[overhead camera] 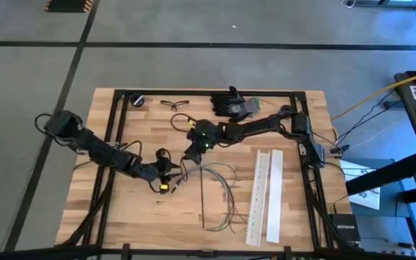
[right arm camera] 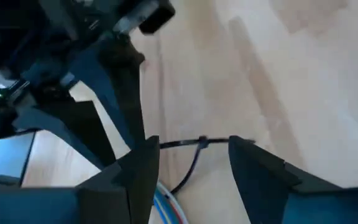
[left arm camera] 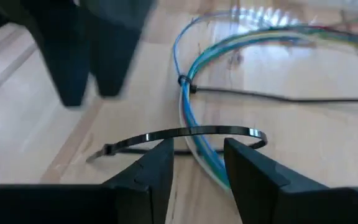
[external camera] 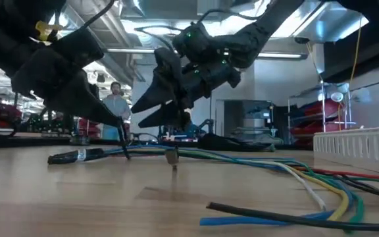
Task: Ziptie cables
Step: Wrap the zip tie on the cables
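The cables point(overhead camera: 222, 191) lie as a loose curved bundle of thin coloured wires right of the table's middle. One black zip tie point(left arm camera: 184, 81) is closed around the bundle, its tail trailing away. A second black zip tie point(left arm camera: 191, 132) arcs over the bundle point(left arm camera: 194, 74). My left gripper point(overhead camera: 168, 172) stands open at the bundle's left end, its fingertips right at this arc. Just beyond it, my right gripper point(overhead camera: 191, 153) hangs open above the table; in its wrist view a black strap point(right arm camera: 197, 143) spans the gap between its fingertips. My left gripper point(left arm camera: 197, 155) comes in low from the table's left, its fingers on either side of the bundle. The loose zip tie's strap point(left arm camera: 166, 137) runs across just at the fingertips; whether they touch it I cannot tell. My right gripper point(right arm camera: 194, 155) slants down from the far right. Whether its fingertips touch the strap point(right arm camera: 166, 144) I cannot tell.
Two long white strips, one perforated and one plain, lie right of the cables. Black gloves point(overhead camera: 231, 105), safety glasses point(overhead camera: 174, 104) and a small black round object point(overhead camera: 139, 100) sit along the far edge. Black frame rails point(overhead camera: 114, 144) run along the table's sides. A person stands in the room behind.
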Available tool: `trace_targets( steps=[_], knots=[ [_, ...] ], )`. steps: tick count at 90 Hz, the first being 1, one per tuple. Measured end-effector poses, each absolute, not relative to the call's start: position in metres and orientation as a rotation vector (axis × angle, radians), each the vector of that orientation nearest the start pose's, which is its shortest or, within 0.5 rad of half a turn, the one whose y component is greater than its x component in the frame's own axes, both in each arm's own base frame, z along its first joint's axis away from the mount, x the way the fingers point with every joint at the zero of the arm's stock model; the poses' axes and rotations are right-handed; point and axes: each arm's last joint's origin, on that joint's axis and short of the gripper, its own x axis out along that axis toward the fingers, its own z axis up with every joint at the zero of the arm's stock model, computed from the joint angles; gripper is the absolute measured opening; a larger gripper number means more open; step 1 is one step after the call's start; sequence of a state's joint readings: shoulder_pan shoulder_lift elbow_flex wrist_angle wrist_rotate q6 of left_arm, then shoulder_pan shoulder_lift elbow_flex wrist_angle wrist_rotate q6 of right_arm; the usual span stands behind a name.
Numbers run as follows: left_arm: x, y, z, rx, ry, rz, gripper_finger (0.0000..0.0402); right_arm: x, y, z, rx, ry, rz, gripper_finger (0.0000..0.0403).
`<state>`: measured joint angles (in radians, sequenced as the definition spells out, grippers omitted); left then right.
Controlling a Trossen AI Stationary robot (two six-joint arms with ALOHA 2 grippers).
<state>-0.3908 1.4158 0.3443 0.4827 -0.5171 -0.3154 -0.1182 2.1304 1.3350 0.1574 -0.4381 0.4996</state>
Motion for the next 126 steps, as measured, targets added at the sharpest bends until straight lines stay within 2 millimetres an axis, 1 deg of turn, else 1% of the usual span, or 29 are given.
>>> trace_targets(
  steps=[10,17,33,47,64,78,85,90,99,105,111,117,126],
  knots=[
    [0.216,-0.074,0.128,-0.049,0.483,0.196,0.0127,0.448,-0.039,0.137,0.716,0.703,0.132,0.0179],
    [0.216,-0.074,0.129,-0.049,0.479,0.187,0.0127,0.449,-0.042,0.132,0.785,0.712,0.128,0.0179],
    [0.216,-0.074,0.129,-0.048,0.479,0.187,0.0127,0.454,-0.047,0.108,0.984,0.729,0.082,0.0179],
    [0.216,-0.075,0.128,-0.044,0.482,0.183,0.0127,0.455,-0.058,0.105,1.110,0.709,0.073,0.0179],
    [0.216,-0.075,0.128,-0.042,0.484,0.183,0.0127,0.456,-0.057,0.105,1.209,0.724,0.093,0.0179],
    [0.215,-0.074,0.128,-0.026,0.492,0.181,0.0127,0.456,-0.055,0.104,1.212,0.735,0.105,0.0179],
    [0.213,-0.075,0.129,-0.042,0.506,0.184,0.0127,0.456,-0.053,0.104,1.179,0.745,0.141,0.0179],
    [0.210,-0.076,0.135,-0.071,0.529,0.191,0.0127,0.456,-0.052,0.104,1.147,0.742,0.158,0.0179],
    [0.204,-0.078,0.153,-0.133,0.577,0.208,0.0127,0.456,-0.053,0.105,1.124,0.730,0.161,0.0179],
    [0.195,-0.077,0.157,-0.208,0.631,0.242,0.0127,0.456,-0.053,0.106,1.114,0.718,0.167,0.0179],
    [0.187,-0.076,0.153,-0.291,0.679,0.290,0.0127,0.457,-0.051,0.106,1.107,0.714,0.175,0.0179],
    [0.181,-0.075,0.144,-0.357,0.705,0.326,0.0127,0.457,-0.046,0.106,1.083,0.715,0.188,0.0179],
    [0.179,-0.075,0.131,-0.428,0.694,0.347,0.0127,0.458,-0.039,0.106,1.041,0.712,0.205,0.0179]
  ],
)
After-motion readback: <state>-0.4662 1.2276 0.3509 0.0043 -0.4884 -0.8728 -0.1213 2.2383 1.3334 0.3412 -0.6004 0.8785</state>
